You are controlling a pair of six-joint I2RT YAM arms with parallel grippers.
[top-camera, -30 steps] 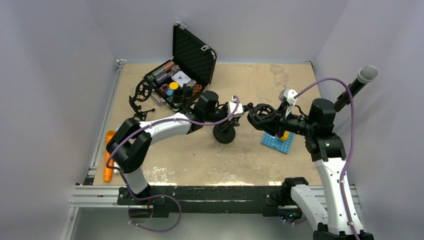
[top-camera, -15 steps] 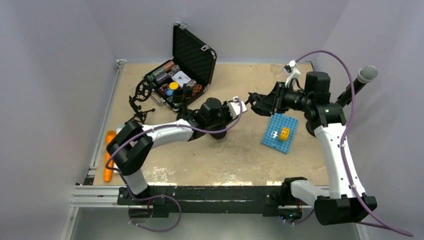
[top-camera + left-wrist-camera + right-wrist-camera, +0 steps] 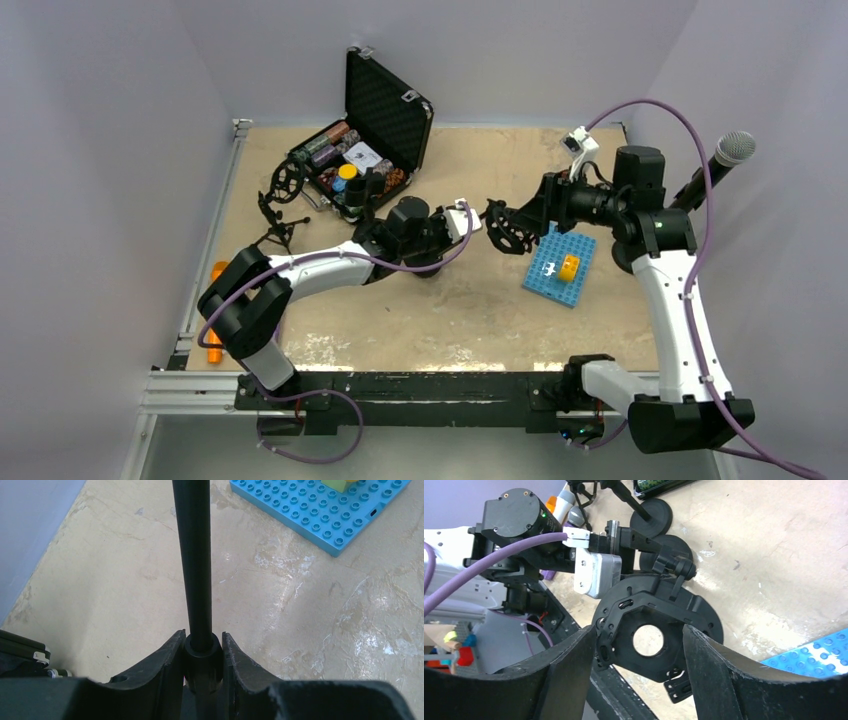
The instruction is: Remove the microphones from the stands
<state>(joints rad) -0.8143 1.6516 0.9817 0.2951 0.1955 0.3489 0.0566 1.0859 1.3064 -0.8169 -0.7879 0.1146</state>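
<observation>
The microphone (image 3: pixel 725 160), silver mesh head on a black handle, leans by the right wall behind my right arm, apart from the stand. The black stand's pole (image 3: pixel 195 570) is clamped at its collar by my left gripper (image 3: pixel 202 635), which is shut on it (image 3: pixel 470 228). Its round base (image 3: pixel 432 268) shows partly under the left arm. The stand's ring-shaped holder (image 3: pixel 649 640) has an empty hole. My right gripper (image 3: pixel 639 629) is open, its fingers on either side of that holder (image 3: pixel 508 228).
An open black case (image 3: pixel 375 130) with small items stands at the back. A blue studded plate (image 3: pixel 560 265) carries a yellow brick (image 3: pixel 569 267). A second black mount (image 3: pixel 285 185) and an orange object (image 3: pixel 215 310) lie at the left.
My right gripper went from shut to open, and it shifted slightly toward the back. The left arm shifted the stand slightly to the left.
</observation>
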